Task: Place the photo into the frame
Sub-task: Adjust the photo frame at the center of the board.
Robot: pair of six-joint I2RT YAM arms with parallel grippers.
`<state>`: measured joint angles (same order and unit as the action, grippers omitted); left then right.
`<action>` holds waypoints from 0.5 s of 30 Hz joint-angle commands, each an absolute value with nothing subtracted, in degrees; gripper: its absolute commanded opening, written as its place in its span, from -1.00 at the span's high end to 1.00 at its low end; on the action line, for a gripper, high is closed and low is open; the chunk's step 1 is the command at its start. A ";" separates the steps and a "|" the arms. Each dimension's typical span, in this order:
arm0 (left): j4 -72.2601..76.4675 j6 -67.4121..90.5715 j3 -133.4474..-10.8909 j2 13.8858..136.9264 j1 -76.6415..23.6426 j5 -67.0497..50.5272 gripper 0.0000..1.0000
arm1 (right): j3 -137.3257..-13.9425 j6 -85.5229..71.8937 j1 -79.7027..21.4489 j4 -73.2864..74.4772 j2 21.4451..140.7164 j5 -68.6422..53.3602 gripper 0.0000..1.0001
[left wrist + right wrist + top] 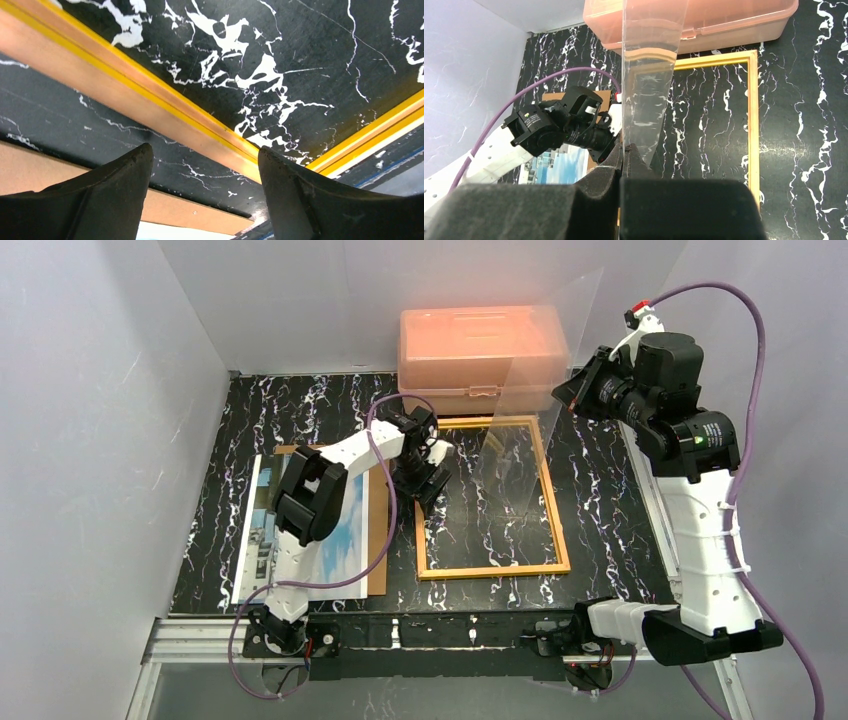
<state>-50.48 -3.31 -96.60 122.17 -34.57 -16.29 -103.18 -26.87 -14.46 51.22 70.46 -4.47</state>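
Half done at most, judging from above: finds the frame (495, 569) flat on the desk, its opening bare, long axis seemingly running from the near edge toward the pink box (480, 350). Finds the clear pane (540, 390) out of the frame, held upright above its far half by the right jaws, clenched on the pane's edge. Places the photo (345, 538) well left of the frame, face up on the backing board (378, 530) beneath the left arm, long axis roughly parallel to the frame's. Puts the left jaws low over the frame's left rail about midway along it. From the left wrist: shows the fingers (115, 195) spread wide, released, nothing between them, with the yellow rail crossing diagonally just beyond and the board's edge at lower left. From the right wrist: shows the pane rising straight out of the clamped jaws, with the empty frame behind it. Calls next, probably, for closing the left jaws on the frame's left rail, then shifting the frame toward the photo.
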 commanded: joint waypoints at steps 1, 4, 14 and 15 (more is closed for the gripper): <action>-48.80 -3.52 -96.63 122.69 -35.49 -14.52 -0.39 | -104.00 -26.62 -14.34 49.42 69.98 -5.81 0.97; -46.94 -5.35 -93.85 122.30 -35.81 -11.90 -0.13 | -103.32 -26.98 -14.37 48.74 69.95 -6.94 0.97; -43.19 -7.81 -82.96 117.72 -35.86 -6.71 0.43 | -100.00 -28.79 -14.36 45.00 69.44 -11.42 0.97; -42.45 -7.23 -81.68 116.74 -35.86 -6.26 0.43 | -99.56 -29.04 -14.33 44.46 69.48 -11.94 0.97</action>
<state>-42.19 -5.06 -87.70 118.65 -35.57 -12.14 -100.42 -27.66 -14.46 50.39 70.59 -8.95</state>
